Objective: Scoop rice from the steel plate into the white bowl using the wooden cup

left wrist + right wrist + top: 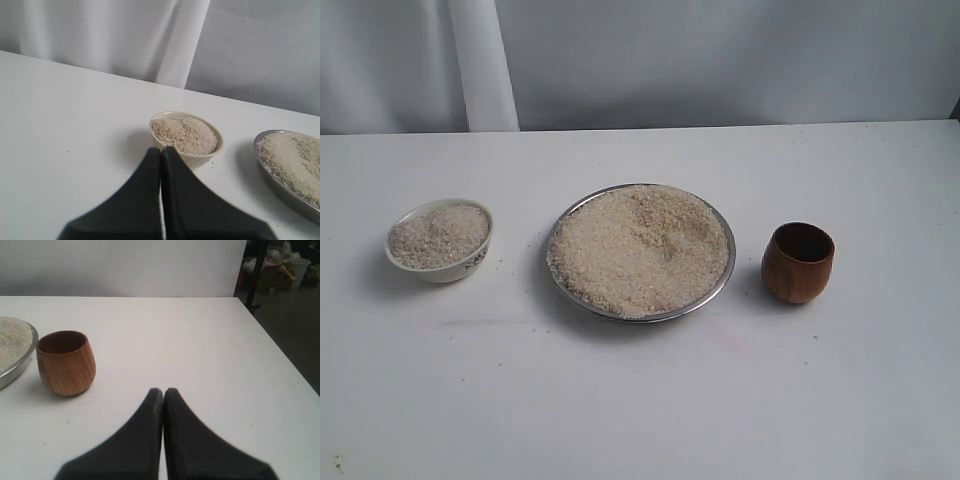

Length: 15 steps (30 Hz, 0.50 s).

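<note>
The steel plate [558, 275] lies mid-table, heaped with rice [640, 248]. Left of it stands the white bowl [455, 272], filled with rice [438, 236] nearly to its rim. The wooden cup [798, 262] stands upright to the plate's right, its dark inside showing no rice. Neither gripper shows in the exterior view. In the left wrist view my left gripper [161, 150] is shut and empty, well short of the bowl [199, 161]. In the right wrist view my right gripper [163, 391] is shut and empty, apart from the cup [66, 363], beside the plate's rim [19, 371].
A few stray grains dot the white table [640, 400]. The table's side edge [280, 355] runs close past the right gripper, with dark floor and clutter beyond. A white backdrop [720, 60] hangs behind the table.
</note>
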Each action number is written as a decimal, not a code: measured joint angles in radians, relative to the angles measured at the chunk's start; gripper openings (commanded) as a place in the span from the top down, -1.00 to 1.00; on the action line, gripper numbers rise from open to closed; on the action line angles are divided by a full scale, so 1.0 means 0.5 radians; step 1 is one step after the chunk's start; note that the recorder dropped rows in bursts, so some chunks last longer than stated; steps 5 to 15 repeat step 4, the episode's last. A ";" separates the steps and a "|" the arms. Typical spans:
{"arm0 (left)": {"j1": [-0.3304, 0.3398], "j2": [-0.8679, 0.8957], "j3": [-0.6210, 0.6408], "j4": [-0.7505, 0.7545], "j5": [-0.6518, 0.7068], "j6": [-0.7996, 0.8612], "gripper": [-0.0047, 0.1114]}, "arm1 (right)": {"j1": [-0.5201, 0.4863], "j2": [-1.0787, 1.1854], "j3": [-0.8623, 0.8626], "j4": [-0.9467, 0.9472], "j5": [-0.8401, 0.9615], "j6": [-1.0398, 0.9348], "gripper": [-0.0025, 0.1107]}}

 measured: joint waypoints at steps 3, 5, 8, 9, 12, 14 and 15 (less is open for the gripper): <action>0.000 0.000 0.000 0.000 0.000 0.000 0.92 | 0.000 0.000 0.000 0.000 0.000 0.000 0.96; 0.000 0.000 0.000 0.000 0.000 0.000 0.92 | 0.000 0.000 0.000 0.000 0.000 0.000 0.96; 0.000 0.000 0.000 0.000 0.000 0.000 0.92 | 0.000 0.000 0.000 0.000 0.000 0.000 0.96; 0.000 0.000 0.000 0.000 0.000 0.000 0.92 | 0.000 0.000 0.000 0.000 0.000 0.000 0.96; 0.000 0.000 0.000 0.000 0.000 0.000 0.92 | 0.000 0.000 0.000 0.000 0.000 0.000 0.96; 0.000 0.000 0.000 0.000 0.000 0.000 0.92 | 0.000 0.000 0.000 0.000 0.000 0.000 0.96; 0.000 0.000 0.000 0.000 0.000 0.000 0.92 | 0.000 0.000 0.000 0.000 0.000 0.000 0.96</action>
